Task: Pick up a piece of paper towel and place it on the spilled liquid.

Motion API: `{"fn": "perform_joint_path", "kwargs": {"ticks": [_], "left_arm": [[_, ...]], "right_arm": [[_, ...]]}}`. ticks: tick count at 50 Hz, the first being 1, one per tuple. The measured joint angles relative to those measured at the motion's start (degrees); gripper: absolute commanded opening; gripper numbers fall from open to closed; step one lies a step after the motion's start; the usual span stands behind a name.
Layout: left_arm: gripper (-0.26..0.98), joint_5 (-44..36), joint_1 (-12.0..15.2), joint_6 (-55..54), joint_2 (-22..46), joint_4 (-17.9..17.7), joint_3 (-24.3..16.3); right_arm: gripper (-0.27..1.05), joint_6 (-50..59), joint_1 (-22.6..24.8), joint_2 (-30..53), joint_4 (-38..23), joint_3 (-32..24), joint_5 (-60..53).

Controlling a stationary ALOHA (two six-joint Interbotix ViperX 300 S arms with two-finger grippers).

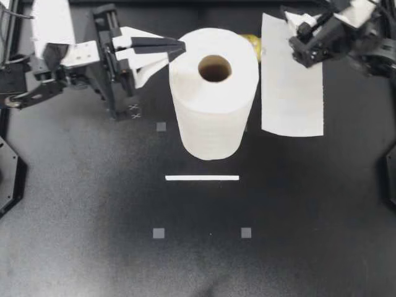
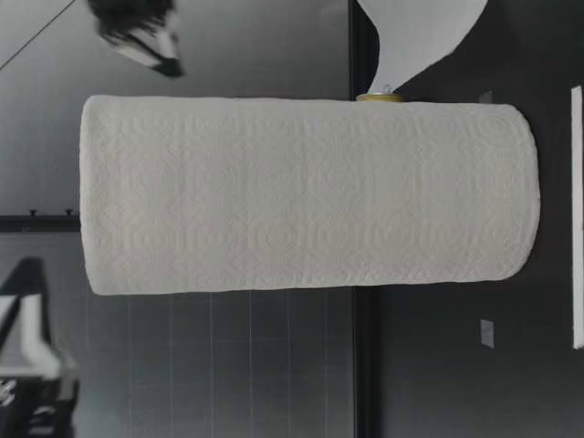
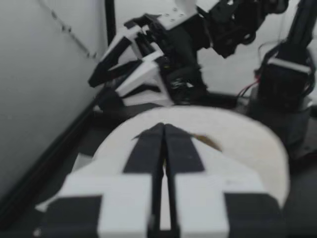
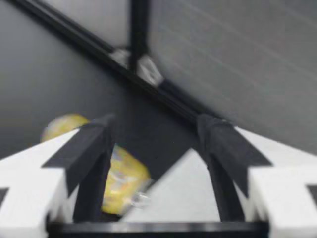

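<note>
Left fingers [image 1: 154, 43] together at roll [image 1: 210, 111] rim (sheet [image 1: 291, 86] beside)

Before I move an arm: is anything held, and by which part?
Nothing visibly. My left gripper is shut over the rim of the roll; my right gripper is open, a corner of the loose sheet between its fingers, ungripped.

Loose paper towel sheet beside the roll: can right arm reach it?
Probably yes. My right gripper hangs open over the far end of the paper towel sheet; the paper towel roll stands beside it, not in the way.
</note>
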Motion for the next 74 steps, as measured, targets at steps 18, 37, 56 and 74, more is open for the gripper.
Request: {"fn": "perform_joint_path", "kwargs": {"ticks": [18,37,56,74], "left_arm": [[0.09,0.2,-6.7,-0.5,-12.5,1.1,8.0],[0.09,9.2,-12.7,-1.2,-20.2,0.4,9.7],[0.09,9.0,-12.8,-1.1,-20.0,0.4,9.6],[0.09,7.7,-12.8,-1.1,-19.7,0.4,9.7]], "right_arm": [[0.54,0.0,18.1,-17.3,0.0,4.6,-9.6],[0.21,2.5,27.5,-17.8,0.1,3.3,-18.7],[0.2,3.9,27.6,-19.5,0.2,3.2,-18.8],[0.2,3.9,27.6,-19.8,0.1,3.2,-17.4]]}}
